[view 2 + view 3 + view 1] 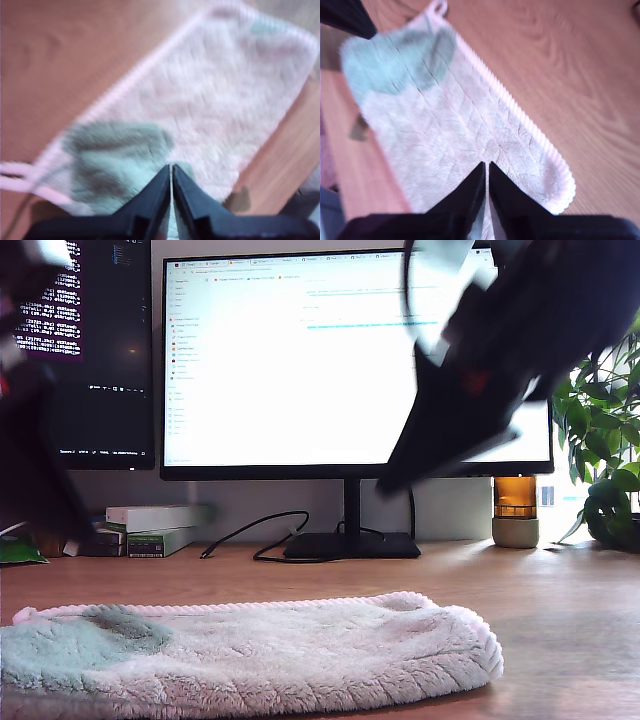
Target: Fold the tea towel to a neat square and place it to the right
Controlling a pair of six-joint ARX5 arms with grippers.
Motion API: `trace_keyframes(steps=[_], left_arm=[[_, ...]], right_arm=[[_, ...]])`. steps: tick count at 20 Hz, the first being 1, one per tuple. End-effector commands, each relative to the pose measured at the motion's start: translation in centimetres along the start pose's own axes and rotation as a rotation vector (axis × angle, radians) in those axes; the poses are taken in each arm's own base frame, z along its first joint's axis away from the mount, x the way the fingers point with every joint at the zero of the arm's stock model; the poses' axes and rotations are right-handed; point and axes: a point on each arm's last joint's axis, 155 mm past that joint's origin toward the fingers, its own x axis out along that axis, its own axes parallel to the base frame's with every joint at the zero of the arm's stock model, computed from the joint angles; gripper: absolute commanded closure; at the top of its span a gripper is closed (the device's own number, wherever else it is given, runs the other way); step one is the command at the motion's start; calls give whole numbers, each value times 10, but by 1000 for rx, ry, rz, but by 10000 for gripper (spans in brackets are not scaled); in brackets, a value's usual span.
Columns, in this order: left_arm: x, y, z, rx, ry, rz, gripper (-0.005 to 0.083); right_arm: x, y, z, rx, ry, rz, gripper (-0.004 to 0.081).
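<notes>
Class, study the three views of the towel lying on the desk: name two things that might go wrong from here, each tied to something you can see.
1. The towel is thick and plush, so a fold may spring open or end uneven rather than square.
2. Both wrist views are blurred and a dark arm smears across the exterior view, suggesting fast motion; my first claw and second claw look closed above the pile, so a hurried grab could miss the hem or bunch the cloth.

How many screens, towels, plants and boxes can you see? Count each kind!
Screens: 2, the big white monitor and the dark monitor
Towels: 1, the tea towel
Plants: 1, the plant
Boxes: 3, the white box, the green box and the dark box
Total: 7
</notes>
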Motion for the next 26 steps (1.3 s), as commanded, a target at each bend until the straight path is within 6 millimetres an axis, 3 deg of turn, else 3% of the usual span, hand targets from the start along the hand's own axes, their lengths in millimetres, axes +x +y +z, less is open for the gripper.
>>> trace_keyframes(steps=[1, 7, 14, 19, 26], left_arm=[[7, -3, -4, -3, 22, -21, 794], [23, -10, -16, -20, 87, -71, 795], [31, -3, -25, -43, 132, -56, 795], [40, 10, -36, -89, 181, -30, 795], [43, 12, -38, -95, 188, -27, 795]], right_arm=[[13, -1, -10, 5, 22, 5, 782], [46, -17, -8, -33, 44, 4, 782], [65, -41, -2, -56, 64, -13, 782], [69, -46, -16, -50, 108, -6, 782], [70, -47, -47, 3, 207, 18, 782]])
